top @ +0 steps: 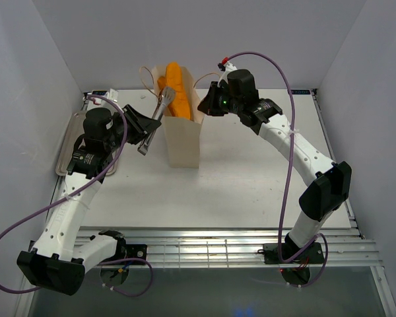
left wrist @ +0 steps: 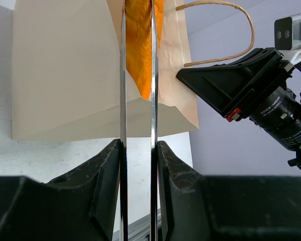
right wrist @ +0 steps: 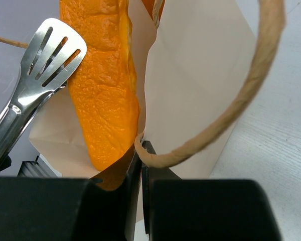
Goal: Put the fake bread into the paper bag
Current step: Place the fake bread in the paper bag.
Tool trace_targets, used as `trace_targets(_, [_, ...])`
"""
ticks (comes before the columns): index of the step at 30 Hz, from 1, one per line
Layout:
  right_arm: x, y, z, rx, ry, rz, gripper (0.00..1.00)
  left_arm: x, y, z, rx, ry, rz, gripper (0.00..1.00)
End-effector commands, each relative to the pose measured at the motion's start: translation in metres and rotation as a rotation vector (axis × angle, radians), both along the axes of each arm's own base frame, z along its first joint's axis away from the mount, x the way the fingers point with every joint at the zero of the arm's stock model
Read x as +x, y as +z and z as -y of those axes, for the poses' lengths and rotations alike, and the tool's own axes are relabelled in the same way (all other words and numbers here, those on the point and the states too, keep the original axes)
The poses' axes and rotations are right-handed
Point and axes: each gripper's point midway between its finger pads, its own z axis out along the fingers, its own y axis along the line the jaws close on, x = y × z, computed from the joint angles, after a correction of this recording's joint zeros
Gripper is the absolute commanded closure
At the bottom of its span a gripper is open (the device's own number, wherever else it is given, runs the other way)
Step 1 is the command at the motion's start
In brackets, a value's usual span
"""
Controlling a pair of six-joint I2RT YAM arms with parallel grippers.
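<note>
Two-handed bagging, seemingly near release: pinching tongs [right wrist: 37, 75] in the left hand [left wrist: 139, 148] beside the fake bread [right wrist: 105, 90] upright in the paper bag [top: 183, 142] far on the bench [top: 251, 185], nipping the bag's rim in the right hand [right wrist: 141, 155]; next, probably easing tongs apart, lifting clear.

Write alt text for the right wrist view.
A glossy orange toy baguette stands in an open tan paper bag. The right gripper pinches the bag's rim with shut fingers by its cord handle; slotted metal tongs reach in from the left beside the loaf.
</note>
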Motion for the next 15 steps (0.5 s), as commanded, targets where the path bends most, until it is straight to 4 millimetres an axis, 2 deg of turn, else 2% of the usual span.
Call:
trace_targets(1, [0.000, 0.041, 0.001, 0.054, -0.007, 0.096, 0.92, -0.007, 0.020, -0.001, -0.014, -0.003, 0.058, 0.58])
trace_targets(8, [0.000, 0.040, 0.001, 0.053, -0.007, 0.094, 0.92, -0.006, 0.019, 0.002, -0.023, -0.013, 0.053, 0.56])
trace_targets(15, [0.000, 0.042, 0.002, 0.052, -0.008, 0.099, 0.92, -0.011, 0.030, 0.001, -0.035, -0.011, 0.077, 0.56])
